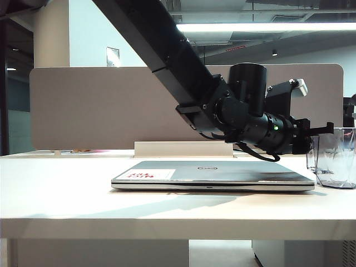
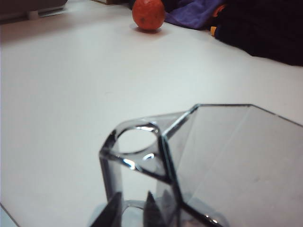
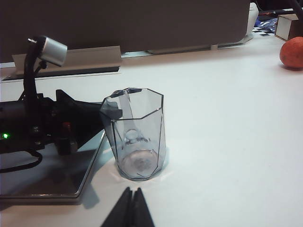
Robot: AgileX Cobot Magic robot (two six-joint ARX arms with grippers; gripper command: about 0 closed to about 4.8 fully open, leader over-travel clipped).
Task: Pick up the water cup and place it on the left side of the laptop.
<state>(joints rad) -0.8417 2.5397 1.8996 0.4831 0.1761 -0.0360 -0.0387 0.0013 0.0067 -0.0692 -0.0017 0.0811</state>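
The water cup (image 1: 338, 158) is smoky clear plastic with faceted sides. It stands upright on the white table just right of the laptop (image 1: 211, 173), a closed silver one lying flat. My left gripper (image 1: 324, 131) reaches over the laptop to the cup's handle. In the left wrist view its two dark fingertips (image 2: 113, 210) sit either side of the handle of the cup (image 2: 227, 161), not yet closed on it. The right wrist view shows the cup (image 3: 139, 137), the laptop corner (image 3: 47, 170) and the left gripper (image 3: 112, 111) at the handle. My right gripper (image 3: 133, 196) is shut and empty, short of the cup.
An orange ball (image 2: 148, 15) lies far off on the table beside purple cloth (image 2: 194, 14); the ball (image 3: 292, 52) also shows in the right wrist view. A beige partition (image 1: 100, 105) stands behind the laptop with a low white block (image 1: 183, 148) in front of it.
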